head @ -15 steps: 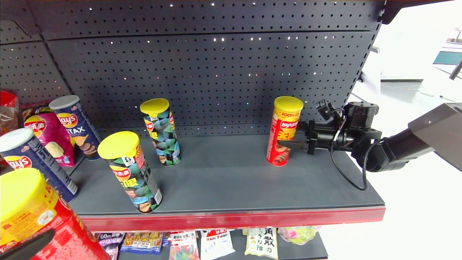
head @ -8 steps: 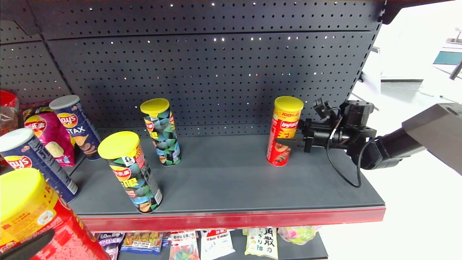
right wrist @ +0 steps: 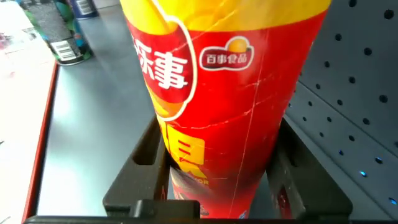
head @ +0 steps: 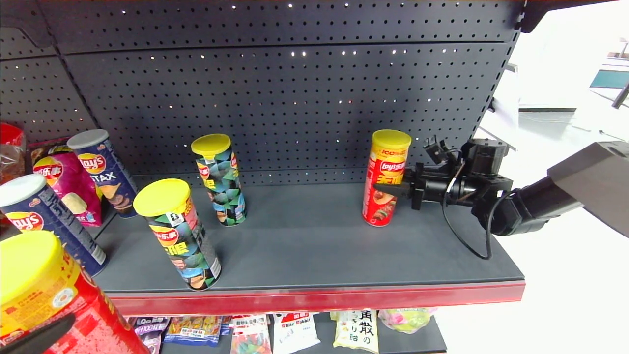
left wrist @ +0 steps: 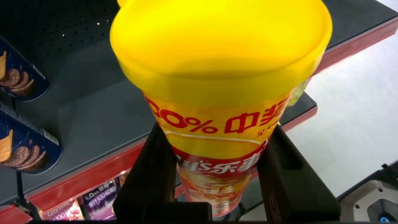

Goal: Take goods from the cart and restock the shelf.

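A red chip can with a yellow lid (head: 386, 177) stands upright on the dark shelf (head: 319, 246), right of centre near the pegboard. My right gripper (head: 388, 189) comes in from the right and is shut on its middle. In the right wrist view, that red can (right wrist: 217, 93) sits between the black fingers (right wrist: 138, 177). At the lower left, in front of the shelf, my left gripper (head: 44, 330) is shut on a second red can with a yellow lid (head: 34, 290). The left wrist view has this can's lid (left wrist: 217, 43) up close, with fingers (left wrist: 152, 171) on both sides.
Two patterned yellow-lidded cans (head: 177, 233) (head: 219, 179) stand mid-shelf. Two blue cans (head: 103, 172) (head: 49, 221) and a pink bag (head: 69, 184) are at the left. Bare shelf lies between the patterned cans and the held can. Snack packs (head: 295, 332) fill the lower shelf.
My right gripper has closed on the red can, and the can has stayed upright. The left arm has kept still.
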### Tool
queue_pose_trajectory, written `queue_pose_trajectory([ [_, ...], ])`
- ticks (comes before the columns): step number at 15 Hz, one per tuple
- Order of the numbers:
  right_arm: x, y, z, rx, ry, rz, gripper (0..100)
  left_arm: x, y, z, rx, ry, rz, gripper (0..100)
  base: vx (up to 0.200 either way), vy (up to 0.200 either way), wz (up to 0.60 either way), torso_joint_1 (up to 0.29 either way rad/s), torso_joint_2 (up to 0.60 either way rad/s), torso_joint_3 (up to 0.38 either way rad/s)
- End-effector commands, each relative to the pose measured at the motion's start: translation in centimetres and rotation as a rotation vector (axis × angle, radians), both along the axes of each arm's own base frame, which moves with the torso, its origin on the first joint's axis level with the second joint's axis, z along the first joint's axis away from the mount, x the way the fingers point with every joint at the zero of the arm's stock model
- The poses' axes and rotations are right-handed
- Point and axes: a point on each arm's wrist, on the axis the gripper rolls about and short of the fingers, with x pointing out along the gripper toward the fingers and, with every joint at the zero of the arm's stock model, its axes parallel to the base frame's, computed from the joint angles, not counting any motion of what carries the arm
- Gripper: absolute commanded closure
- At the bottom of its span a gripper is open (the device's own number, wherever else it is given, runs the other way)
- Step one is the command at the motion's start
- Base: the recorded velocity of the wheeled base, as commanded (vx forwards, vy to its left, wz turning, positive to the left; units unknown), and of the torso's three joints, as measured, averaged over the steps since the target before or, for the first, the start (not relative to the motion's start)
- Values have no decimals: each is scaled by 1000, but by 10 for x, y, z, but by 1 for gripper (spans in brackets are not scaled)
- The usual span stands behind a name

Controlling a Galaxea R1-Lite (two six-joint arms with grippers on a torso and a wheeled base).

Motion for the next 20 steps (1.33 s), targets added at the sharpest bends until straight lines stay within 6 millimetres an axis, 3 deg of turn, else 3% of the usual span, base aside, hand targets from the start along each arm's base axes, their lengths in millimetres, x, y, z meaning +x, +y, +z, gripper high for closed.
queue_pose_trajectory([
  [1, -20, 1, 11, -3, -16, -32, 100, 0, 0, 0, 0, 1, 0, 100, 0, 0, 0, 0, 0, 0],
  [6, -68, 11, 6, 18, -108, -162, 100, 2, 0, 1, 1, 4, 1, 100, 0, 0, 0, 0, 0, 0],
  [9, -105, 19, 16, 57, -60, -166, 100, 1, 0, 1, 0, 1, 1, 100, 0, 0, 0, 0, 0, 0],
  [16, -129, 25, 12, 23, -55, -102, 100, 0, 0, 2, -1, -16, 1, 100, 0, 0, 0, 0, 0, 0],
  [20, -130, 29, 5, -3, -76, -30, 100, 0, 0, 2, -1, -16, 1, 100, 0, 0, 0, 0, 0, 0],
])
